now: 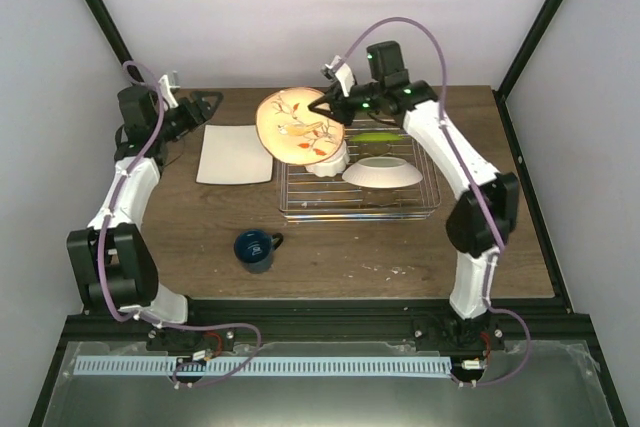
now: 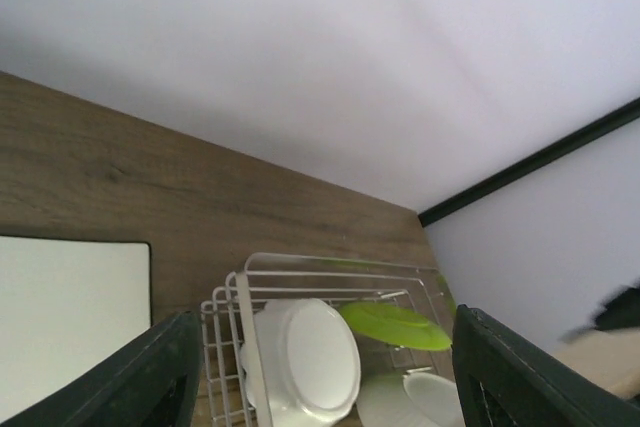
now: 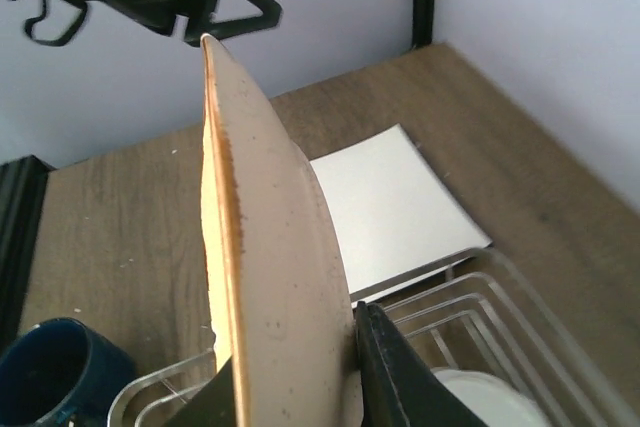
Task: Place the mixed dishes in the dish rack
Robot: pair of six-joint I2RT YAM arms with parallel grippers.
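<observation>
Rack (image 1: 432, 209) is sitting center-right in the top view, holding three things. A white bowl (image 1: 328, 160) is lying at its left end, and another white dish (image 1: 383, 173) is lying in the middle, rim flaring out. A green plate (image 1: 378, 137) is leaning along the far side.

The floral plate (image 1: 298, 125) is not resting in the rack. It is hanging tilted over the rack's upper-left corner, partly covering the bowl. The square plate (image 1: 235, 154) is lying flat on the table (image 1: 400, 247) left of the rack. The mug (image 1: 257, 249) is standing lower center, handle pointing right.

The left wrist view is showing the bowl's round underside and the green plate tilted behind it, details the top view is flattening. The right wrist view is showing the floral plate edge-on, its plain speckled back toward the camera, with the mug at lower left and the square plate beyond.

The right arm is reaching in from the right, elbow bent, wrist pointing left. The right gripper (image 1: 328, 107) is pinching the floral plate's rim, one finger (image 3: 400, 367) pressing on its back. The left arm is stretching up the left edge, wrist turned right. The left gripper (image 1: 205, 104) is hovering above the square plate's upper corner, its fingers (image 2: 150, 377) spread wide and gripping nothing.
</observation>
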